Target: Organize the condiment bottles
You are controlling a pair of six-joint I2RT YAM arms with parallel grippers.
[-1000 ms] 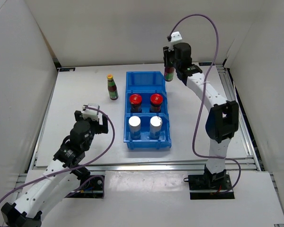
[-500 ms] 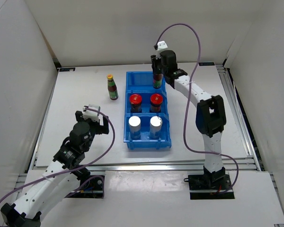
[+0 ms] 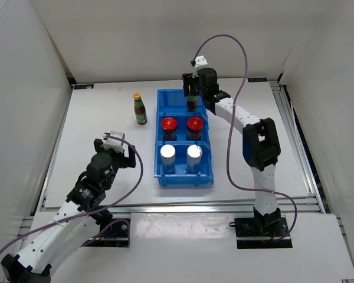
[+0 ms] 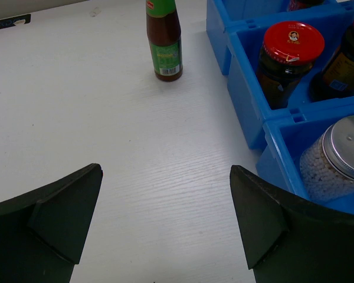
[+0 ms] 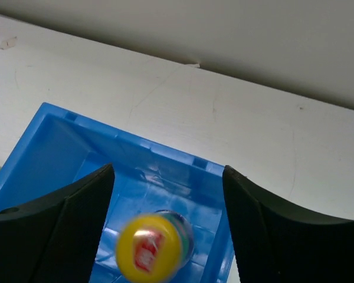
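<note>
The right end effector [image 3: 192, 93] was seen with its jaws apart above a yellow-capped bottle [image 5: 147, 255] in the far compartment of the blue bin [image 3: 205, 168]. The left end effector [image 4: 165, 227] was spread wide over the worktop [image 4: 106, 147]; a second slim bottle [image 3: 140, 109] stood just left of the bin.

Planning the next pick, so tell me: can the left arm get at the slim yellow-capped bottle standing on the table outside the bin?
Probably yes. The slim bottle stands alone on bare table, left of the blue bin, straight ahead of the left claw, whose jaws stand wide open. Nothing lies between them.
</note>
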